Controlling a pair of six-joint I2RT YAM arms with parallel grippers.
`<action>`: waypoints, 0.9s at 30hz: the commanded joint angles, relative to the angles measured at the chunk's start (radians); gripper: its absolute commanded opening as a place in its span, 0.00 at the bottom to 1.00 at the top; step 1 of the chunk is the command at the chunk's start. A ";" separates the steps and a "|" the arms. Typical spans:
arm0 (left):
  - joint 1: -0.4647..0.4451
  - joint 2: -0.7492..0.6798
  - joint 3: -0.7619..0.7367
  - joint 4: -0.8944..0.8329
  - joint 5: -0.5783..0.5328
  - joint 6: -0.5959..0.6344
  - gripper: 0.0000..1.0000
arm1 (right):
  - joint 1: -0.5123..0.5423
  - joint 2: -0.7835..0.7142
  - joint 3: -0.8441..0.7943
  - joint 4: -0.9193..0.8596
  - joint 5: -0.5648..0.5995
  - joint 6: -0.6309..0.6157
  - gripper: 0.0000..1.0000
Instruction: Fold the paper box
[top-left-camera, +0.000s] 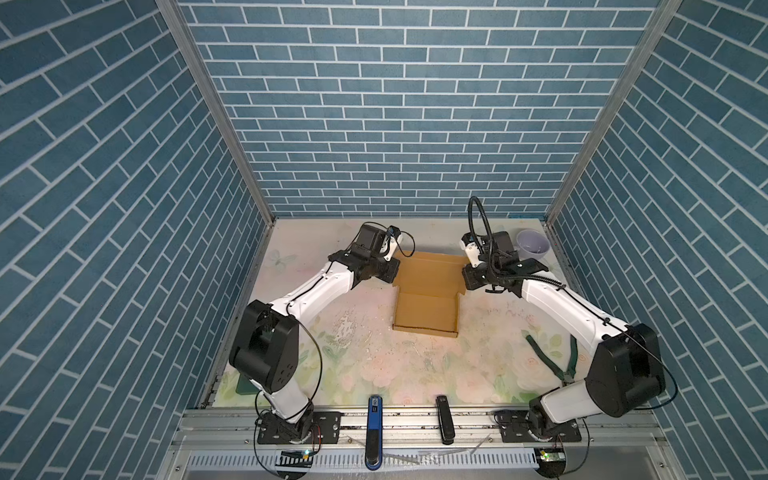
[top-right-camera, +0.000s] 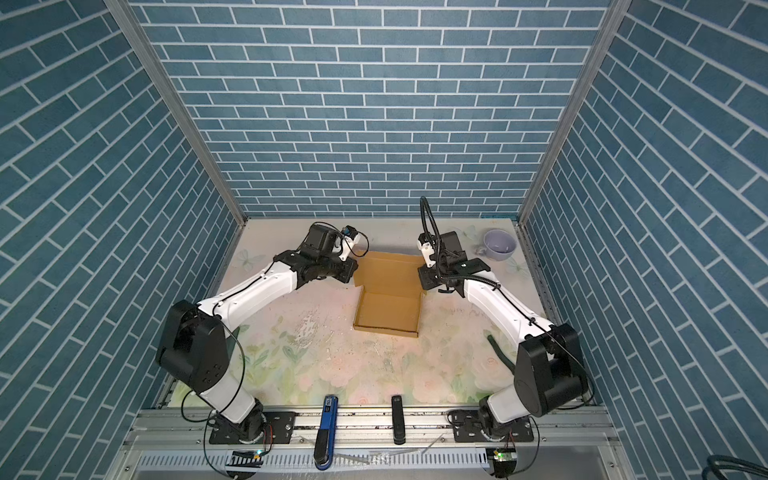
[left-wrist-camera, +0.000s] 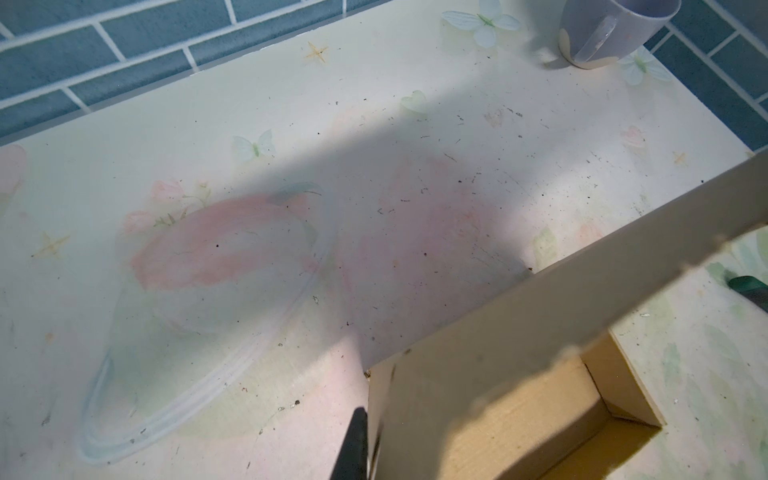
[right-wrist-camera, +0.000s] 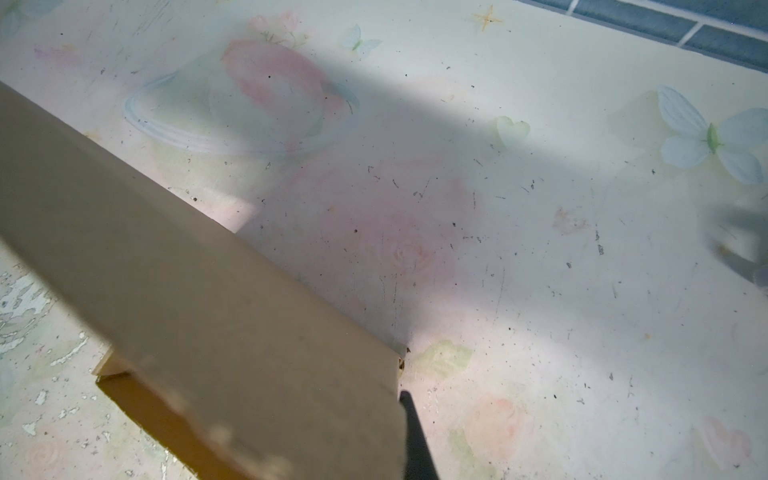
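Table (top-left-camera: 332, 357): a worn floral surface. The paper box sits on its far half, midway between the two arms.
Paper box (top-left-camera: 426, 311): brown cardboard. Its near part is a shallow tray with its walls standing and its top open. Risk: the tray is light and nothing pins it down, so it could slide or tip if the lid is dragged instead of being swung about its hinge crease.
Lid panel (top-left-camera: 432, 268): the far part of the box, raised off the table in both wrist views and flanked by a gripper at each side edge. Risk: if the arms move unevenly, the panel would probably twist and its side flaps would crumple outside the tray walls.
Mug (top-left-camera: 533, 244): lilac, in the far right corner near the right wrist. A wide swing of that arm could knock it.
Left gripper (left-wrist-camera: 362, 440): pressed together, apparently pinching the lid's left edge. One dark finger shows against the cardboard and its mate is hidden. Risk: so shallow a bite may slip.
Right gripper (right-wrist-camera: 410, 432): pressed together on the lid's right edge in the same way, with the same risk.
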 joint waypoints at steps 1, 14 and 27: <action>-0.007 0.018 0.022 -0.007 -0.002 -0.021 0.09 | 0.007 0.017 0.066 -0.006 0.011 0.027 0.03; -0.034 0.029 0.010 0.058 -0.100 -0.141 0.00 | 0.074 0.063 0.102 -0.038 0.185 0.139 0.06; -0.050 -0.021 -0.062 0.143 -0.166 -0.178 0.00 | 0.117 0.106 0.186 -0.135 0.235 0.210 0.19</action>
